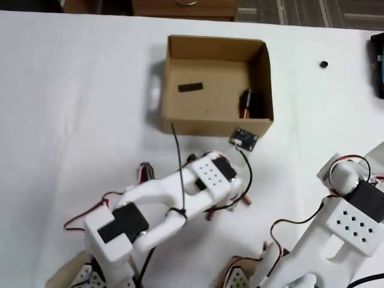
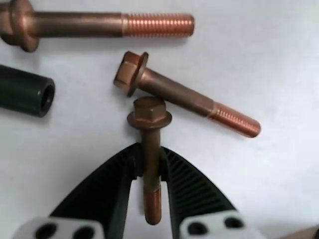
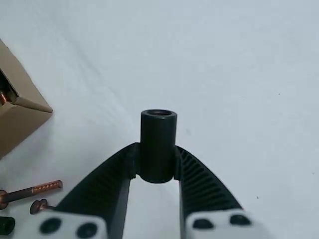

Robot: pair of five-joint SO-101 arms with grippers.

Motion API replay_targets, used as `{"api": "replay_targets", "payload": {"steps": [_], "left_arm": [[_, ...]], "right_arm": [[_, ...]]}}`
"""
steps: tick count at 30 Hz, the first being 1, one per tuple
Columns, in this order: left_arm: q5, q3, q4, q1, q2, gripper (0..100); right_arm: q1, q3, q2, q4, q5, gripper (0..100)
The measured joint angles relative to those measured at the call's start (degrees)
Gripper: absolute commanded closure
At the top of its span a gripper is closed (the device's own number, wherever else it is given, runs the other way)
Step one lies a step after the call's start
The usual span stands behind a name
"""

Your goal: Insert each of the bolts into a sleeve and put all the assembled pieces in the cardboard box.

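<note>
Bolt (image 2: 151,144) gripped tight by left gripper (image 2: 150,167), another bolt (image 2: 184,94) just beside its head. Right gripper (image 3: 157,172) holds sleeve (image 3: 158,144). One done piece (image 1: 246,103) lies in box (image 1: 210,127).

Noted: a white table (image 1: 72,120), plain-surfaced, lying under the left tool (image 2: 150,157) and the right tool (image 3: 157,167). A small dark circuit board (image 1: 243,139), the left arm's wrist camera, is mounted just ahead of the left tool. A small black round item (image 1: 324,63) sits well ahead of the right tool. A dark object (image 1: 378,63), cut off by the frame, lies farther ahead and outward of that tool. Some wooden furniture (image 1: 186,7) stands beyond the table, far ahead of both tools.
</note>
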Motion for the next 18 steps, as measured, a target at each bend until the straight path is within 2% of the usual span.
{"api": "replay_targets", "payload": {"steps": [4, 7, 11, 18], "left_arm": [[-0.09, -1.14, 1.05, 0.00, 0.09, 98], [-0.26, -4.04, 5.54, -0.53, -0.09, 98], [-0.26, -11.08, 12.75, -2.20, -4.22, 98], [-0.70, -24.79, 26.11, -11.78, -14.59, 98]], "right_arm": [[0.00, 0.00, 0.00, 0.00, 0.00, 97.8], [-1.76, 0.00, 0.00, 0.00, 0.00, 97.8], [-6.77, 0.00, 0.00, 0.00, 0.00, 97.8], [-18.81, 0.00, -0.62, 0.00, 0.00, 97.8]]}}
